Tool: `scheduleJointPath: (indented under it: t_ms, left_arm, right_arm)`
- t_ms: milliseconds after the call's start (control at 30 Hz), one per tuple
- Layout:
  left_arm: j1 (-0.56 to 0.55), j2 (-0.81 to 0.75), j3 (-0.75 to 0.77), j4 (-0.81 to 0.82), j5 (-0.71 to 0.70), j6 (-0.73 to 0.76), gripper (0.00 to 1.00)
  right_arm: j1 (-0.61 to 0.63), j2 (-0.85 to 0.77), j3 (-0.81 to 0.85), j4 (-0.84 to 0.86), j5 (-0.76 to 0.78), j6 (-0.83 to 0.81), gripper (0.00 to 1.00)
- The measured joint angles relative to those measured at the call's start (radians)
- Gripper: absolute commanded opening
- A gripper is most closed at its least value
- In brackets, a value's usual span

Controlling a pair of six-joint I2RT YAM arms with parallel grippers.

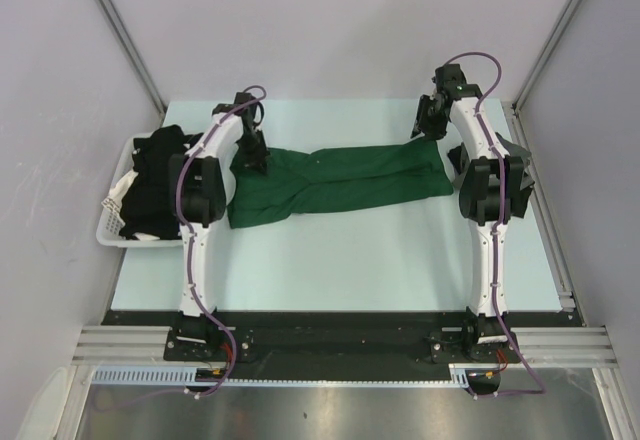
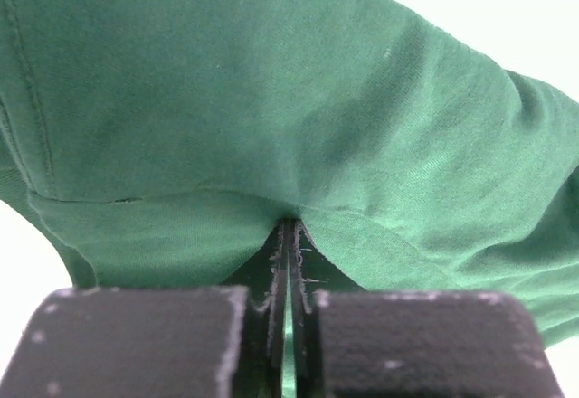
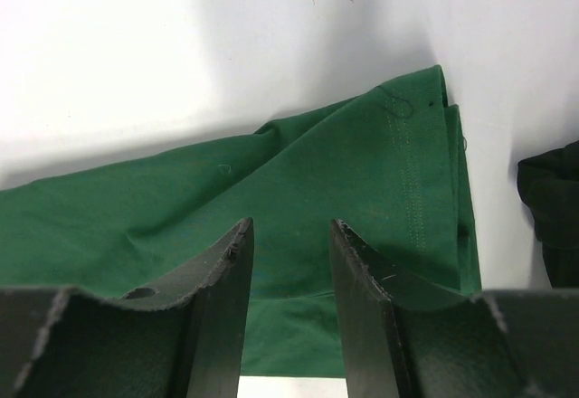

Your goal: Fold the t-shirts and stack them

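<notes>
The dark green t-shirt [image 1: 335, 180] lies stretched sideways across the middle of the table, folded into a long band. My left gripper [image 1: 255, 156] is shut on its left part, in from the edges; in the left wrist view the green cloth [image 2: 271, 118] is pinched between the closed fingers [image 2: 289, 235]. My right gripper [image 1: 428, 125] is open just above the shirt's right end; in the right wrist view the hemmed green cloth [image 3: 362, 181] lies beneath the spread fingers [image 3: 291, 235], which hold nothing. Black t-shirts [image 1: 155, 175] are piled in the basket at the left.
A white slatted basket [image 1: 112, 222] stands at the table's left edge beside my left arm. The pale table [image 1: 350, 260] has metal frame posts at both far corners. A dark cloth edge [image 3: 552, 208] shows at the right of the right wrist view.
</notes>
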Motion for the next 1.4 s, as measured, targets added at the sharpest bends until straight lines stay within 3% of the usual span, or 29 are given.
scheduleJointPath:
  t_ms: [300,567,1000,1400]
  left_arm:
    - [0.001,-0.021,-0.027,0.018,-0.002,0.003,0.22]
    - [0.006,-0.056,-0.023,0.005,-0.11,0.014,0.28]
    - [0.054,-0.027,0.121,-0.051,-0.279,0.041,0.3]
    - [0.068,0.101,0.198,-0.047,-0.279,0.04,0.33]
  right_arm:
    - [0.002,0.004,0.012,-0.009,-0.002,0.001,0.44]
    - [0.004,0.007,0.018,-0.012,-0.012,0.001,0.44]
    - [-0.023,0.007,0.018,-0.014,-0.045,0.003,0.43]
    - [-0.058,0.007,0.018,-0.014,-0.08,0.017,0.42]
